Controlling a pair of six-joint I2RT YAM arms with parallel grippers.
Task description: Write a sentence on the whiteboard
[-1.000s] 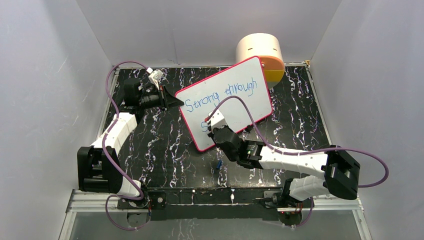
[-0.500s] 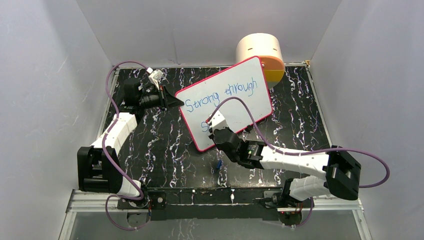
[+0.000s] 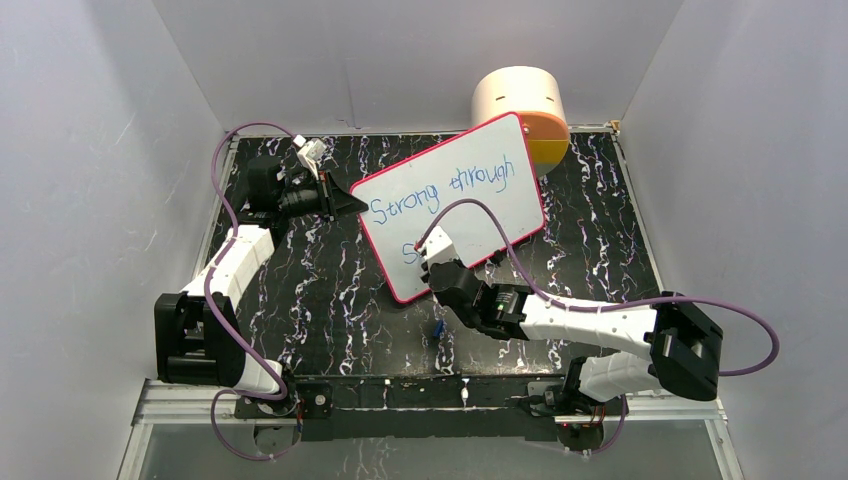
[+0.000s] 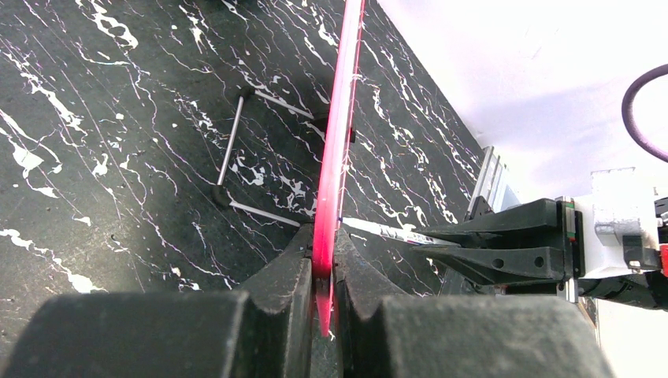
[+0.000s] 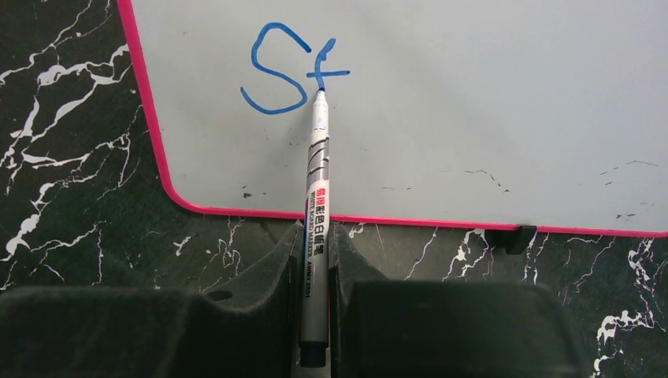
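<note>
The whiteboard (image 3: 480, 215) stands tilted on the black marbled table, white with a pink-red frame. The sentence (image 3: 440, 190) reads "Strong through" in blue. Below it a second line begins with "St" (image 5: 291, 75), mostly hidden behind my right gripper in the top view. My left gripper (image 3: 350, 203) is shut on the board's left edge; the pink frame (image 4: 339, 118) runs between its jaws (image 4: 324, 240). My right gripper (image 5: 315, 232) is shut on a grey whiteboard marker (image 5: 318, 157). The marker's tip touches the board at the foot of the "t".
A cream and orange round container (image 3: 520, 100) stands behind the board at the back. A small blue marker cap (image 3: 438, 329) lies on the table near my right wrist. The board's wire stand (image 4: 236, 150) rests on the table behind it.
My right gripper has slid slightly down and toward the near edge with the marker, along the "t" stroke. The left gripper and the board have not moved.
</note>
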